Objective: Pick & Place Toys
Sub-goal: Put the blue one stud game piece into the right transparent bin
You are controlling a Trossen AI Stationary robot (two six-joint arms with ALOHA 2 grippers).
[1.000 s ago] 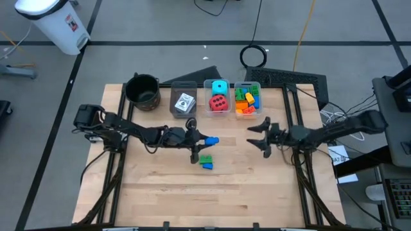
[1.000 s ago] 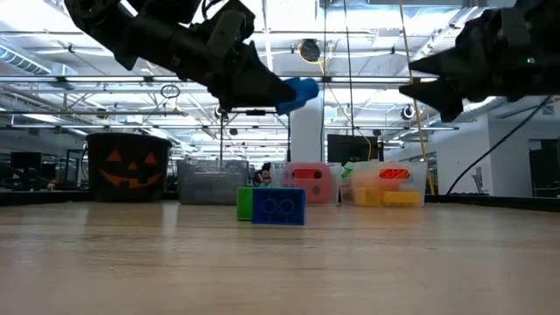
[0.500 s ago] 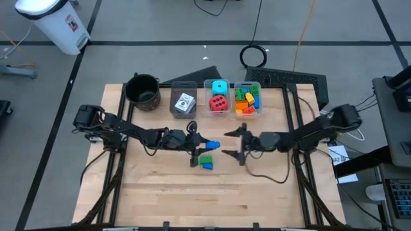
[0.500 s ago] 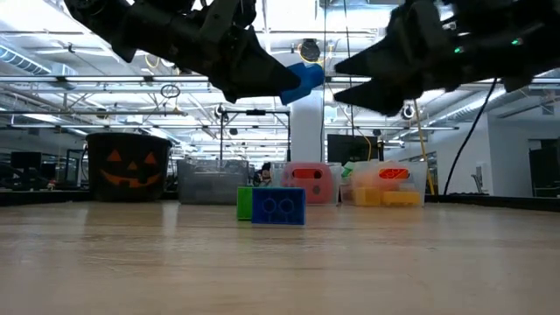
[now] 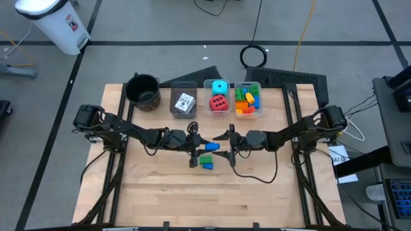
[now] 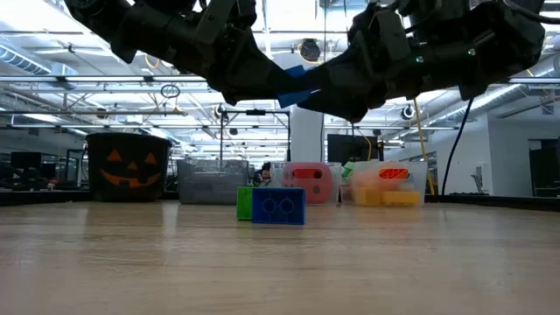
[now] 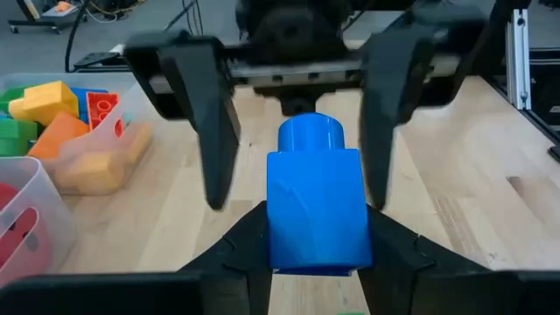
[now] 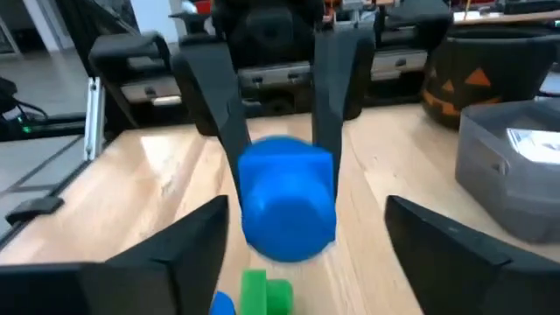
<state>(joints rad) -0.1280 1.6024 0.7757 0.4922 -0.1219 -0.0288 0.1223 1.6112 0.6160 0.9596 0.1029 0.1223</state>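
Observation:
A blue brick (image 7: pixel 315 206) with a round stud (image 7: pixel 310 136) on its far end hangs above the table's middle. My left gripper (image 7: pixel 317 238) is shut on it, reaching in from the table's left. My right gripper (image 8: pixel 306 210) comes level from the right and is open. Its fingers (image 7: pixel 210 122) stand on either side of the brick's stud end with a gap on each side. Below them a green brick and a blue brick (image 5: pixel 205 162) lie flat on the table, side by side. My left gripper pinches the blue brick's two flat sides (image 7: pixel 278 229) between its two fingers, at the end away from the stud. The fingers reach from the table's left, tipped a little downward, and lie along the brick. The brick is lifted clear and points its stud end toward the table's right.
At the table's far edge stand a black round pot (image 5: pixel 142 91), a grey bin with a white card (image 5: pixel 184 102), a clear bin with a cyan and a red dotted cube (image 5: pixel 219 97), and a clear bin of coloured bricks (image 5: pixel 247 101). The near half is bare wood (image 5: pixel 205 199).
My right gripper has swept from the table's right side toward its middle. It now faces my left gripper, with its open fingers around the held blue brick's stud end. The left gripper and the brick have barely shifted.

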